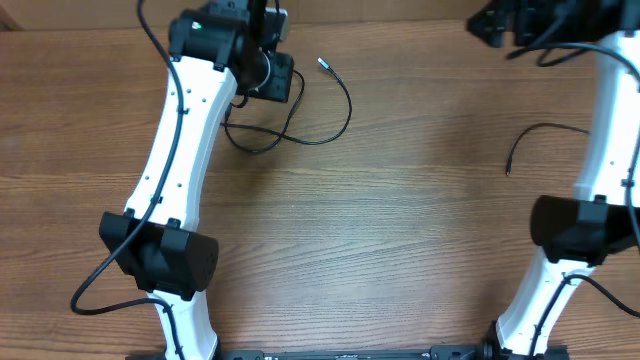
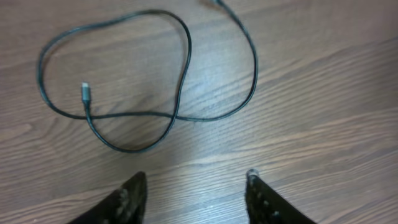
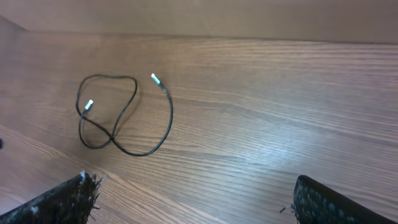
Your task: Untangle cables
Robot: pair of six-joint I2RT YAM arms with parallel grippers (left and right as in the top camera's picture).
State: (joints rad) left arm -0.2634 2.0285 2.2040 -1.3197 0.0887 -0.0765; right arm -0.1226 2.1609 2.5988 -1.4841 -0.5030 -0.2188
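**Status: nothing gripped**

Left claw (image 2: 194,177): fingers spread, nothing between them. The looped cord (image 2: 177,117) lies flat on the table (image 2: 323,93) at my 11–12 o'clock, near but not touching. Right claw (image 3: 191,182): spread wide, with the cord well off at 11 o'clock.

A thin black looped cable (image 2: 177,116) lies flat on the table (image 1: 400,250), on the left side near the far edge. It curls into a loose loop that crosses itself twice, and a long tail arcs around the outside. One silver plug (image 2: 85,93) rests inside the loop. The other plug (image 1: 323,63) lies free at the tail's end. A second cable (image 1: 540,127), also thin and black, lies well apart on the right and is only partly visible.
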